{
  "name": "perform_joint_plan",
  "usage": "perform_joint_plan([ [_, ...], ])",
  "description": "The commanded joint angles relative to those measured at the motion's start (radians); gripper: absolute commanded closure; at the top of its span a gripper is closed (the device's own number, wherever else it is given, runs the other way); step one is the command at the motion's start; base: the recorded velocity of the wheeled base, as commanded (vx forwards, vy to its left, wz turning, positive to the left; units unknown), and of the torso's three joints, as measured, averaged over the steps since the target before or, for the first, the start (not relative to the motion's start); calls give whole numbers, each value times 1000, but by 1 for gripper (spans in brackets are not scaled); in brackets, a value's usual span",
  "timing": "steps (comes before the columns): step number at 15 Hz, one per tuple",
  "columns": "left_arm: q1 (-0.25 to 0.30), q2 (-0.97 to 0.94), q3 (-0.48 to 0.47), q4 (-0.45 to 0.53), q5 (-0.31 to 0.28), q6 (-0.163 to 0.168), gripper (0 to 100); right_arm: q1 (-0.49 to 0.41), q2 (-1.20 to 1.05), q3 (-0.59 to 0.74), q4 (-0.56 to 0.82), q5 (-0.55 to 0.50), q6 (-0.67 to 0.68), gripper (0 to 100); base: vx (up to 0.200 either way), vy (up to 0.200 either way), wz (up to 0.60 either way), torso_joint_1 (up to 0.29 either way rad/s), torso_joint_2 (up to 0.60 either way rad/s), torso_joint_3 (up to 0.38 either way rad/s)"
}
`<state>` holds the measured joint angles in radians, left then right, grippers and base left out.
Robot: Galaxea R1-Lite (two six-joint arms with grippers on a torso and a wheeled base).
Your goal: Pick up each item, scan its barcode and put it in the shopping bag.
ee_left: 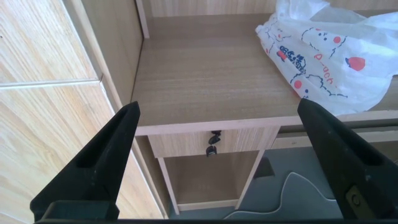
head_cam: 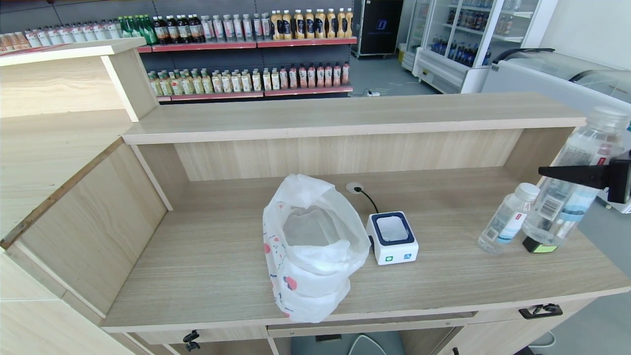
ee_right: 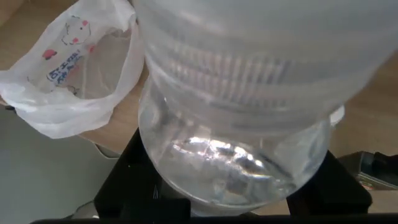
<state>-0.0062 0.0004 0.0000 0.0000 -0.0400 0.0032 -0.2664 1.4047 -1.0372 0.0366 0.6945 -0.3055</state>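
Right claw clamped on tilted large water bottle, counter's 3 o'clock | small bottle upright at its 8 o'clock | shopping bag touching scanner's 9 o'clock side | left claw wide

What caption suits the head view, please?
Right gripper holds a large bottle beside a small bottle, scanner and shopping bag nearby.

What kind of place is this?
Most likely a small shop's checkout: shelves of bottled drinks behind, glass-door fridges, and a barcode scanner beside a shopping bag on the wooden counter.
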Motion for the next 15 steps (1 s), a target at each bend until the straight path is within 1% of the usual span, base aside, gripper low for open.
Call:
perform_joint_plan([
  [1,0,1,0,0,0,0,0,-47,20,13,0,-6,-3,100,0,0,0,0,0,0],
  [3,0,1,0,0,0,0,0,-47,23,3,-6,-4,-40,100,0,0,0,0,0,0],
  [4,0,1,0,0,0,0,0,-70,27,0,2,-7,-110,100,0,0,0,0,0,0],
  [6,0,1,0,0,0,0,0,-111,30,0,11,-15,-145,100,0,0,0,0,0,0],
  [9,0,1,0,0,0,0,0,-140,25,11,9,-15,-176,100,0,0,0,0,0,0],
  [10,0,1,0,0,0,0,0,-169,23,14,9,-18,-195,100,0,0,0,0,0,0],
  [12,0,1,0,0,0,0,0,-180,13,14,8,-24,-204,100,0,0,0,0,0,0],
  [14,0,1,0,0,0,0,0,-182,10,14,-3,-33,-264,100,0,0,600,5,2,2],
  [15,0,1,0,0,0,0,0,-171,11,14,-38,-35,-268,100,0,0,600,2,7,7],
])
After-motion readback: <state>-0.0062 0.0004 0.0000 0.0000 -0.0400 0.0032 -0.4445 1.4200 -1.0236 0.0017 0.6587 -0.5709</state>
